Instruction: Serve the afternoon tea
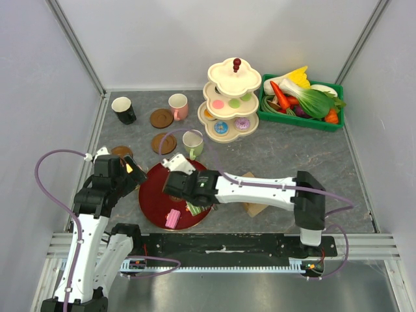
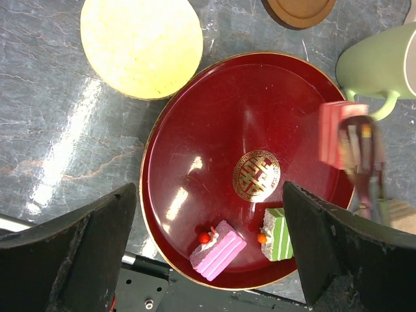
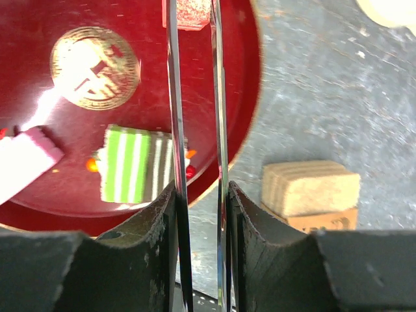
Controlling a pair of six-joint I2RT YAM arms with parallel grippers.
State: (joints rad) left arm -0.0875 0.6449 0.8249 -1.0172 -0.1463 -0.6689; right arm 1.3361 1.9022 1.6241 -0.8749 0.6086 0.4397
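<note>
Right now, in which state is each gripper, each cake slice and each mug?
left gripper: open, empty
right gripper: shut on the tongs
tongs: closed on the red cake slice
pink cake slice: lying on the red plate
green cake slice: lying on the red plate
green mug: upright beside the plate
pink mug: upright
black mug: upright

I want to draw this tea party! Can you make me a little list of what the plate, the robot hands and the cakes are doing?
Red plate: holds a pink cake slice and a green cake slice near its front rim
Right gripper: shut on tongs pinching a red cake slice at the plate
Left gripper: open, empty, by the plate's left rim
Green mug: just behind the plate
Tiered stand: donuts and macarons on it
</note>
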